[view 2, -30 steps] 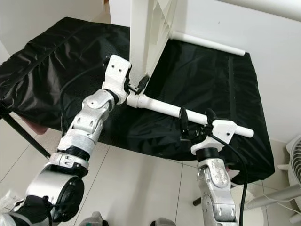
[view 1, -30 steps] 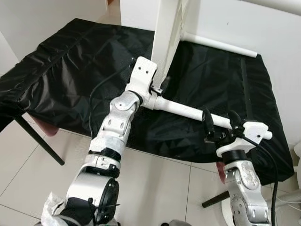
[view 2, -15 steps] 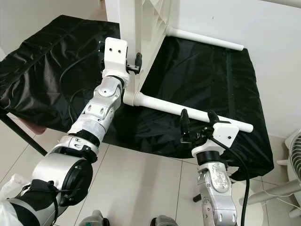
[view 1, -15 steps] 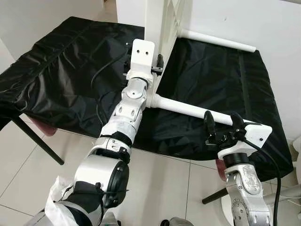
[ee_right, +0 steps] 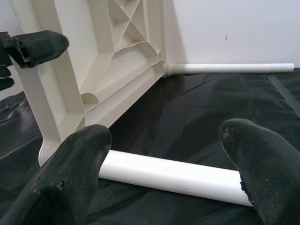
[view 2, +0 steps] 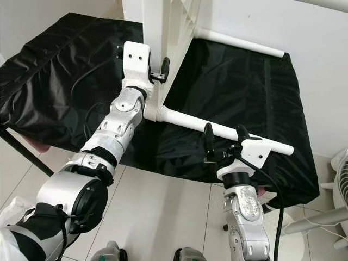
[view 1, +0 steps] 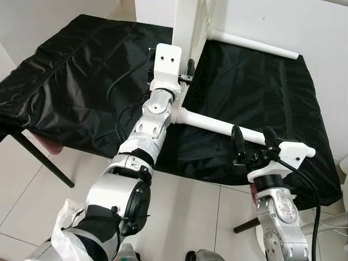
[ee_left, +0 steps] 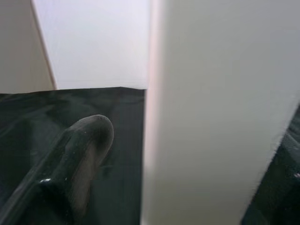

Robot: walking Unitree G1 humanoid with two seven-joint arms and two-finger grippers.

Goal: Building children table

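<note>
A white children's table top (view 1: 187,22) stands on its edge on a black cloth. Its near white leg (view 1: 212,124) runs from the lower corner toward my right. A far leg (view 1: 255,46) lies along the wall. My left gripper (view 1: 182,68) is open and straddles the table top's front edge above the leg joint. In the left wrist view one finger (ee_left: 84,150) stands a little apart from the white panel (ee_left: 211,117). My right gripper (view 1: 251,133) is open, its fingers (ee_right: 84,154) spaced along the near leg (ee_right: 168,176) near the leg's free end.
The black cloth (view 1: 81,70) covers a low platform with a black metal leg (view 1: 43,160) at its front left. Tiled floor (view 1: 185,217) lies in front. A white wall (view 1: 283,22) stands close behind the table top. A white object (view 2: 340,163) stands at far right.
My left gripper has moved up from the leg joint to the table top's edge, then held there. My right gripper has stayed at the near leg. The camera has shifted slightly.
</note>
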